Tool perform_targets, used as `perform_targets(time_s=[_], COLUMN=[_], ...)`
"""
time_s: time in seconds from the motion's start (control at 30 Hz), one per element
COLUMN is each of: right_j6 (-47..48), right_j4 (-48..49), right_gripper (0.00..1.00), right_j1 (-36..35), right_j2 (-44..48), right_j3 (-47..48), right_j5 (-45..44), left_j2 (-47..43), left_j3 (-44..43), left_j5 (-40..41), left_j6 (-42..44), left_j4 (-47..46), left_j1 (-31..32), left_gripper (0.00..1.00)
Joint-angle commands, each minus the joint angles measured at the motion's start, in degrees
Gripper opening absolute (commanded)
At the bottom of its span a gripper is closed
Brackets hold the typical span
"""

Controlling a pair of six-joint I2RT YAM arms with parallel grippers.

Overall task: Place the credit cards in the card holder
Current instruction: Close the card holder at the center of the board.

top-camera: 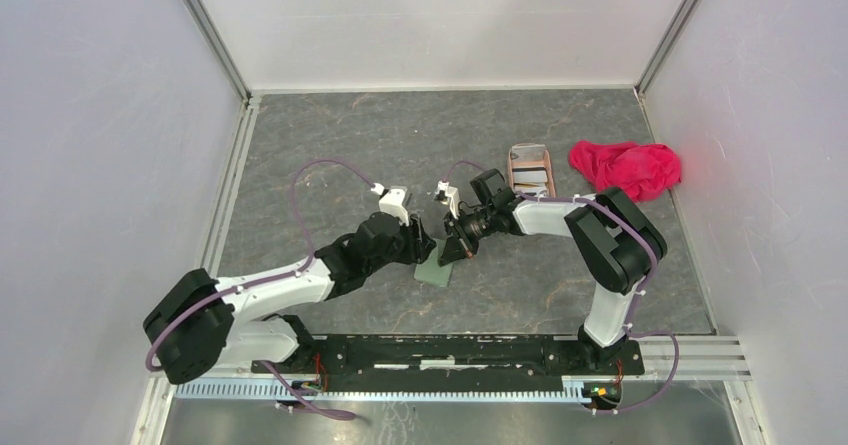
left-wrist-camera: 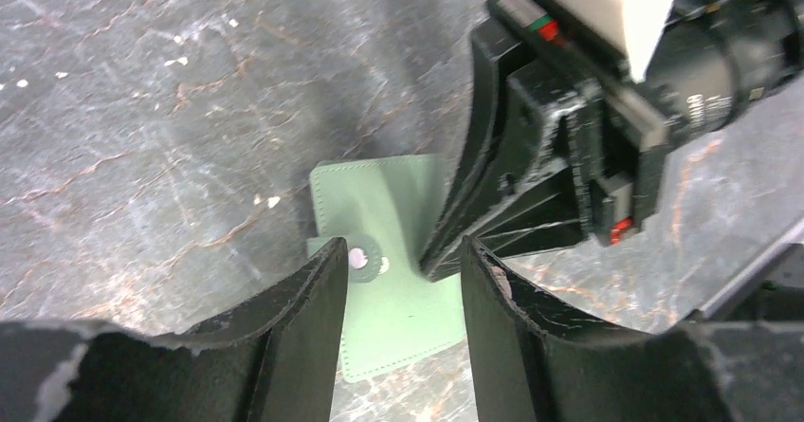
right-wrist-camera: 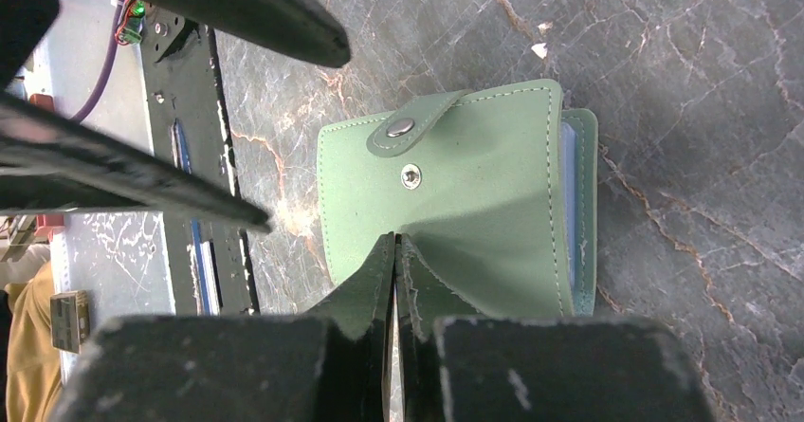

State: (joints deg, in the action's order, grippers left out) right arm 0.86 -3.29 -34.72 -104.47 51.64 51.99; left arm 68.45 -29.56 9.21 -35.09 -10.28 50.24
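Sage-green card holder [right-wrist-camera: 474, 204], folded flat; from the right wrist we log pocket edges facing 3 o'clock, long axis unclear. Right gripper [right-wrist-camera: 395, 244] clenched, tips touching it; left gripper [left-wrist-camera: 403, 251] spread apart.

No legible text; faint white print on the black wrist of the right arm is too blurred.

A red-pink cloth [top-camera: 626, 168] lies crumpled at the upper right of the dark, veined tabletop [top-camera: 350, 135]. Just left of it sits a pinkish-brown oblong tray [top-camera: 528, 148]. Pale walls [top-camera: 100, 115] enclose three sides.
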Motion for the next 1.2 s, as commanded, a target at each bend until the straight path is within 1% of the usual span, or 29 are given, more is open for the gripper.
perform_targets(time_s=[0.0,0.13,0.23,0.3,0.47,0.6,0.73,0.93,1.17], right_j6=[1.18,1.09,1.11,1.09,1.16,1.11,1.07,1.09,1.08], right_j4=[-0.43,-0.43,-0.54,-0.56,-0.55,-0.57,-0.6,-0.61,-0.65], right_gripper=[0.06,0.06,0.06,0.06,0.06,0.06,0.06,0.06,0.06], right_j1=[-0.66,-0.69,-0.63,-0.63,-0.69,-0.62,-0.62,-0.63,-0.61], right_j2=[-2.03,-2.03,-2.14,-2.14,-2.05,-2.14,-2.1,-2.14,-2.14], right_j3=[0.74,0.83,0.92,0.92,1.01,1.1,1.1,1.19,1.16], right_j5=[-3.83,-3.73,-3.65,-3.65,-3.65,-3.65,-3.65,-3.65,-3.56], left_j2=[2.27,5.36,7.57,8.79,10.83,11.67,12.59,13.43,13.43], left_j3=[-3.59,-7.22,-9.45,-10.42,-12.19,-12.93,-13.52,-13.9,-14.12], left_j5=[2.76,4.98,5.7,5.81,7.0,7.52,7.57,7.43,7.49], left_j6=[4.98,6.83,7.48,7.49,7.49,7.38,7.32,7.14,7.05], left_j4=[4.75,8.51,9.96,11.63,14.82,15.99,16.59,16.67,17.06], left_j1=[0.49,1.53,2.02,2.29,2.7,2.83,2.93,2.93,2.87], left_gripper=[0.53,0.52,0.46,0.45,0.44,0.39,0.37,0.29,0.17])
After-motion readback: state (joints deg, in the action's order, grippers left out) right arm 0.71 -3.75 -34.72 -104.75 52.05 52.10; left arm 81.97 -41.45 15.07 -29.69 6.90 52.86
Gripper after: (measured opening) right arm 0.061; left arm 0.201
